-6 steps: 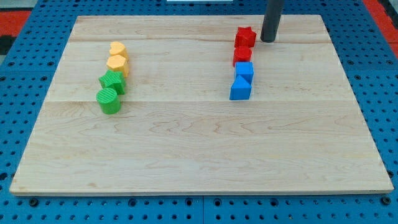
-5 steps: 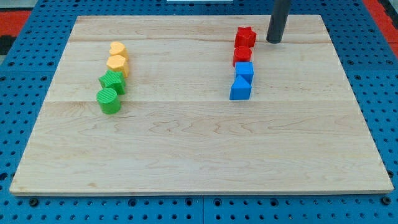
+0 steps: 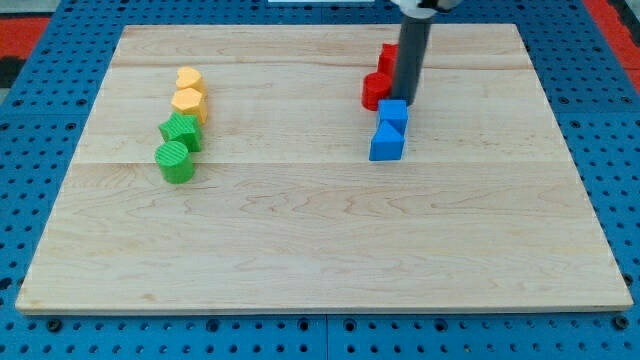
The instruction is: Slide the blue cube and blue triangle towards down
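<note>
Where the rod ends, my tip (image 3: 404,101) is set against the blue cube's (image 3: 393,113) top edge.
No jaws are carried by this tool; the blue triangle (image 3: 386,143) lies just below, red blocks (image 3: 377,90) pressed at its left.

On the wooden board (image 3: 320,230), my tip (image 3: 404,100) stands just above the blue cube (image 3: 393,114), which touches the blue triangle (image 3: 386,143) below it. Two red blocks (image 3: 375,90) sit left of the rod. The yellow blocks (image 3: 188,92) and green blocks (image 3: 178,145) line up far left.
</note>
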Action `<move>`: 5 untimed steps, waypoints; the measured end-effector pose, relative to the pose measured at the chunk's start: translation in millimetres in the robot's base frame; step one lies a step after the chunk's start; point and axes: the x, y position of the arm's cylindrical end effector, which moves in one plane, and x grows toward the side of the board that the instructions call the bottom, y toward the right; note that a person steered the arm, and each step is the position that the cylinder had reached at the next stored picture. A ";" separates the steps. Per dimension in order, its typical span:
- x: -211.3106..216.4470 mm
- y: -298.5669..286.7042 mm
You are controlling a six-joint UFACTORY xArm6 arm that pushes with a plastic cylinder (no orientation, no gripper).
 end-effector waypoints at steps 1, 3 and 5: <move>15.9 -22.4; 56.3 10.6; 114.2 -0.3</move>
